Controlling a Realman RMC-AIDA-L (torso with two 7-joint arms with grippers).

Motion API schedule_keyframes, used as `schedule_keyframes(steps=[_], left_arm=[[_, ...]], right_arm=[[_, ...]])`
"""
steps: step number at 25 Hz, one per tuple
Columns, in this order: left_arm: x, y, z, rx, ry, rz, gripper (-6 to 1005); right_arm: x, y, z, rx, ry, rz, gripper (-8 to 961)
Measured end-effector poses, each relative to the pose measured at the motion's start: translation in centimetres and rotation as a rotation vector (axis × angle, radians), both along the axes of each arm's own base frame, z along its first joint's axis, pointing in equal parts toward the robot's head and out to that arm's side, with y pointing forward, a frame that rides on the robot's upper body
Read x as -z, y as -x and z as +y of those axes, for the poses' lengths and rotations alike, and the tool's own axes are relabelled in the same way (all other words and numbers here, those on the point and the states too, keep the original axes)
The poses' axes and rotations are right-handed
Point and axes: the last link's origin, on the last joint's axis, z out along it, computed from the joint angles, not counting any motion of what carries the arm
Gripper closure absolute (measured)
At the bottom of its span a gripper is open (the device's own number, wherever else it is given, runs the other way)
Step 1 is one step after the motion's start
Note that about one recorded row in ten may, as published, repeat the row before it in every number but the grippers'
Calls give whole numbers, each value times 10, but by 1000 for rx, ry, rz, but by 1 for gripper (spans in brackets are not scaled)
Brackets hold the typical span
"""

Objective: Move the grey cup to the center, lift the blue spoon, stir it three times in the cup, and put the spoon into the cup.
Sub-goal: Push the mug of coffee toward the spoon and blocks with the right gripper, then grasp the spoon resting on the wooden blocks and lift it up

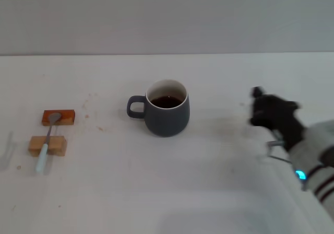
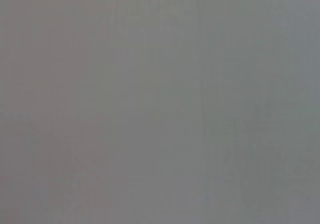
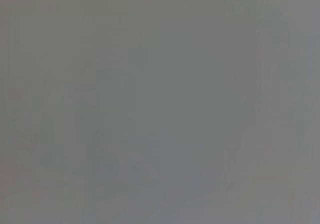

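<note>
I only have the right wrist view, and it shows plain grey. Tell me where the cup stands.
Observer: The grey cup stands upright near the middle of the table, with its handle toward the robot's left.
Operator: Give me the right gripper's place.
Observer: The right gripper is off to the cup's right, apart from it.
Operator: Now locate the spoon.
Observer: The blue spoon lies across an orange-brown block and a tan block at the far left.

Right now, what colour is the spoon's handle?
Pale light blue; the blue spoon has a grey metal bowl. Shows best in the head view.
</note>
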Motion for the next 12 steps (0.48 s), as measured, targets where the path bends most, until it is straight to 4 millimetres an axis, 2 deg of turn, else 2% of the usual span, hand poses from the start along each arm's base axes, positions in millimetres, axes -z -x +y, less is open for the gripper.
schedule_keyframes(steps=[1, 3, 5, 7, 10, 12], left_arm=[[2, -1, -2, 5, 8, -2, 167], [2, -1, -2, 9, 11, -1, 167], [8, -8, -17, 66, 34, -1, 167], [8, -8, -17, 66, 34, -1, 167], [18, -16, -37, 123, 87, -48, 167], [23, -20, -42, 138, 107, -70, 167]], right_arm=[[0, 0, 0, 0, 0, 0, 954], [-14, -12, -5, 18, -72, 3, 954], [-30, -30, -9, 64, -148, -5, 954], [-34, -35, -9, 79, -165, -12, 954], [-49, -52, -10, 136, -216, -34, 954], [-50, -55, -10, 144, -222, -38, 954]])
